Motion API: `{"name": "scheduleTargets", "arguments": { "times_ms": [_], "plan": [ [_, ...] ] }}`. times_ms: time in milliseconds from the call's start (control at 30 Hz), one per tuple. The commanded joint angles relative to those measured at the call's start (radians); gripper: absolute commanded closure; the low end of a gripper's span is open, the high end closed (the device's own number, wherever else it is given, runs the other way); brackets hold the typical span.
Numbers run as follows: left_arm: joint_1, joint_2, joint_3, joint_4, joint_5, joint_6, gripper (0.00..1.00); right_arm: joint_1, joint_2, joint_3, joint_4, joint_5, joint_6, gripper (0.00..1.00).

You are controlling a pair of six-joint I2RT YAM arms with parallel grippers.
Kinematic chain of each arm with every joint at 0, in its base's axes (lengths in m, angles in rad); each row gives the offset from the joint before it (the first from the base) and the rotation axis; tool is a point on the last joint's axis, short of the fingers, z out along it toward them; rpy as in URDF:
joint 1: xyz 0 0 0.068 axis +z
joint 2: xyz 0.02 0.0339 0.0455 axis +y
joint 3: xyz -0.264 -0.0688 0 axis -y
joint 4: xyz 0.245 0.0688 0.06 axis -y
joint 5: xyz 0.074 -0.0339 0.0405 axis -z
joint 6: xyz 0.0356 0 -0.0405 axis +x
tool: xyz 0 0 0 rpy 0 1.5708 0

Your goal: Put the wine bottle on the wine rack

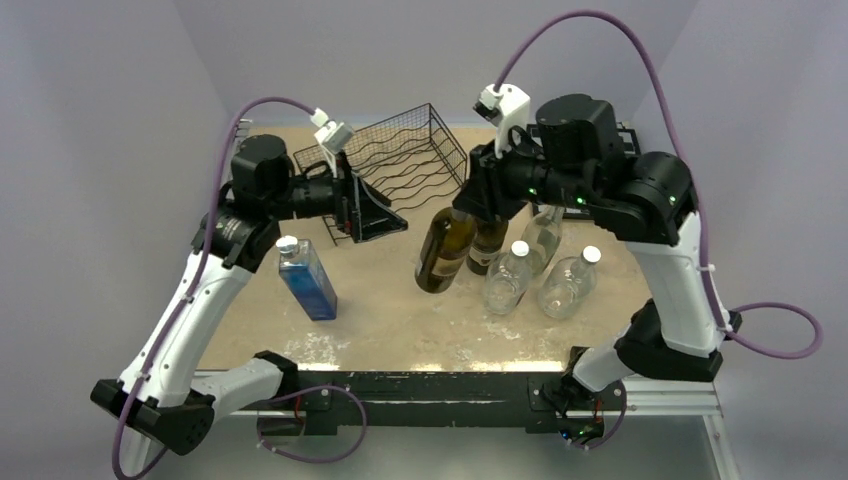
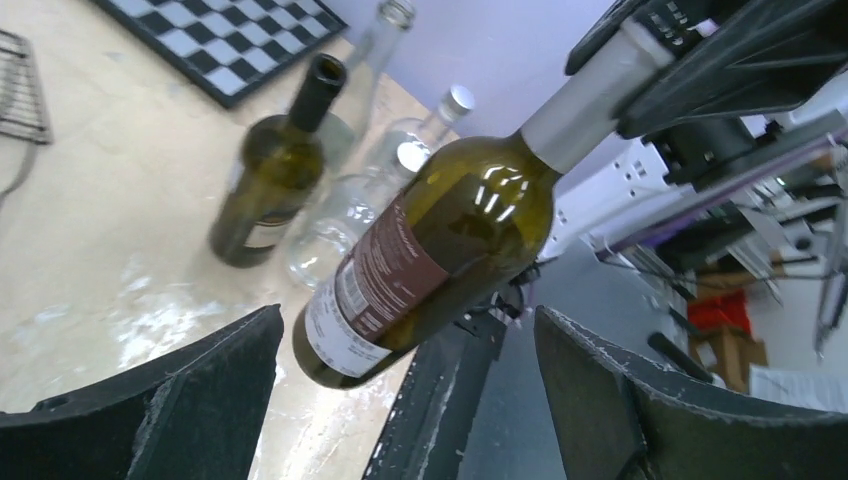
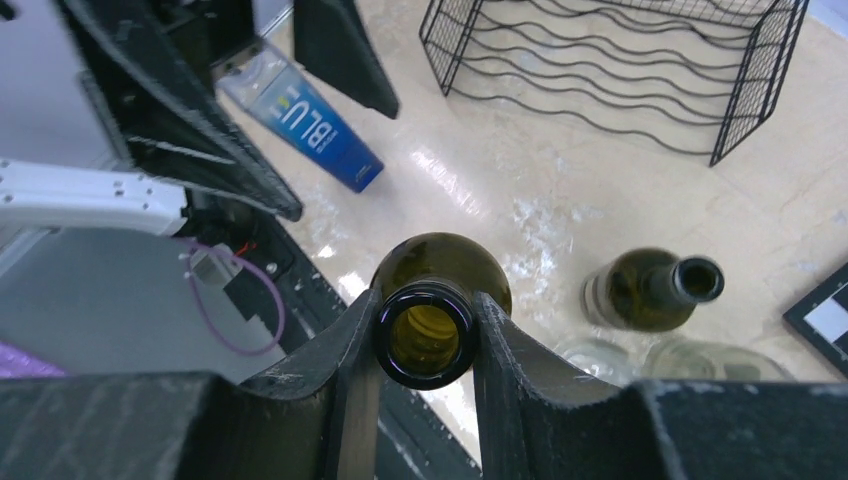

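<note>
My right gripper (image 1: pixel 478 198) is shut on the neck of a dark green wine bottle (image 1: pixel 445 250) and holds it tilted above the table, base toward the near left. In the right wrist view the fingers (image 3: pixel 350 350) clamp the open bottle mouth (image 3: pixel 427 335). The black wire-mesh wine rack (image 1: pixel 400 165) stands at the back centre and holds nothing; it also shows in the right wrist view (image 3: pixel 620 70). My left gripper (image 1: pixel 372 215) is open and empty in front of the rack, left of the bottle. In the left wrist view the bottle (image 2: pixel 430 250) hangs ahead of the wide-apart fingers (image 2: pixel 170 400).
A second dark bottle (image 1: pixel 488 245) and three clear bottles (image 1: pixel 510 275) stand right of centre. A blue bottle (image 1: pixel 308 280) stands on the left. A chessboard (image 2: pixel 235 35) lies beyond the bottles at the table's right back.
</note>
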Motion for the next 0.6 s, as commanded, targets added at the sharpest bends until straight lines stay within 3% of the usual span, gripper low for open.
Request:
{"name": "scheduleTargets", "arguments": {
  "times_ms": [0, 200, 567],
  "plan": [
    [-0.116, 0.04, -0.035, 0.242, 0.119, -0.028, 0.01, -0.001, -0.09, -0.01, -0.01, -0.093, 0.062, 1.0],
    [-0.297, 0.062, -0.196, 0.514, 0.131, -0.067, 0.01, -0.001, -0.144, -0.048, -0.038, -0.14, 0.096, 1.0],
    [-0.433, 0.114, -0.325, 0.882, 0.208, -0.164, 0.01, -0.013, -0.159, 0.067, -0.013, -0.201, 0.146, 1.0]
  ]
}}
